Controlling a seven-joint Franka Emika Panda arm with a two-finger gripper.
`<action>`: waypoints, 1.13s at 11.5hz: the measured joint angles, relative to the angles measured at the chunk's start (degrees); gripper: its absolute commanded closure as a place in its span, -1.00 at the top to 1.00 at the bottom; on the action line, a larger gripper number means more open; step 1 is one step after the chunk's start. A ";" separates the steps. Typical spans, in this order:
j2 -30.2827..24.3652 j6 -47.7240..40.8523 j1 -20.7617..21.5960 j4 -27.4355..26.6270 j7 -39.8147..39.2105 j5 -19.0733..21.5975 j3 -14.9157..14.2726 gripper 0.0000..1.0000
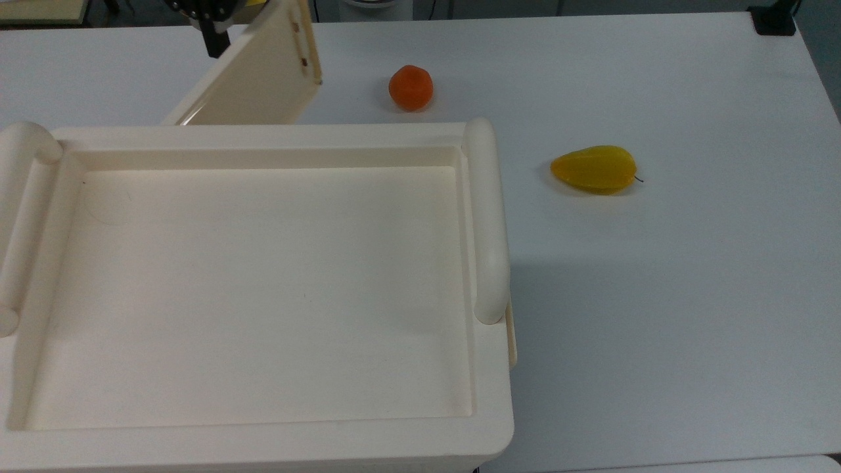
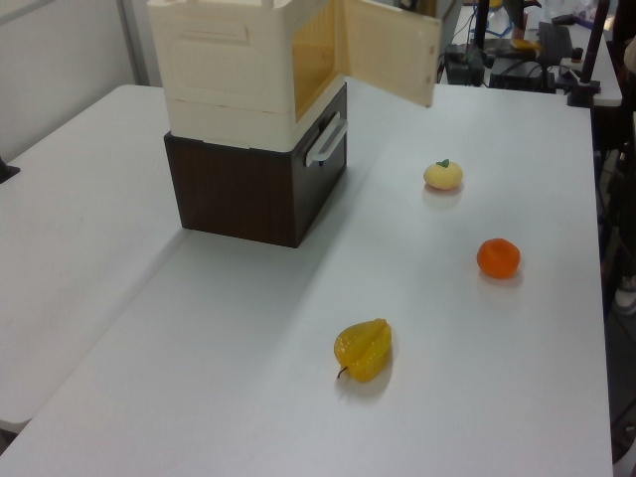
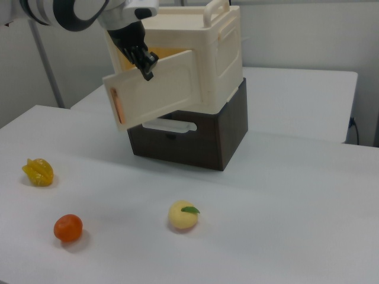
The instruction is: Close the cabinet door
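Cabinet door half-swung, gripper pressing its outer face.

Right view, left to right: yellow starfruit [image 3: 38,171] at 9 o'clock, orange [image 3: 67,228] at 7 o'clock, pale peach-like fruit [image 3: 183,215] near 6 o'clock, all low on the white table [image 3: 296,201], well clear of the swing. Gripper [image 3: 144,63] at 11 o'clock against the top edge of the cabinet door [image 3: 157,94], likely pushing it toward the cabinet [image 3: 207,59]. Fingers: closed. Door hinged on the right view's right, free edge with copper fittings out toward 9 o'clock. Opening still exposed; remaining arc unobstructed. Dark base [image 3: 195,136] beneath.
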 measured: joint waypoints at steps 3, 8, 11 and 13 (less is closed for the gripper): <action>1.95 6.84 1.33 -0.33 2.76 3.62 0.01 -1.00; 6.34 21.61 3.06 -0.41 5.11 7.24 0.03 -1.00; 7.19 25.69 3.04 -0.41 5.55 8.77 0.03 -1.00; 7.20 25.98 3.03 -0.41 5.60 8.95 0.02 -1.00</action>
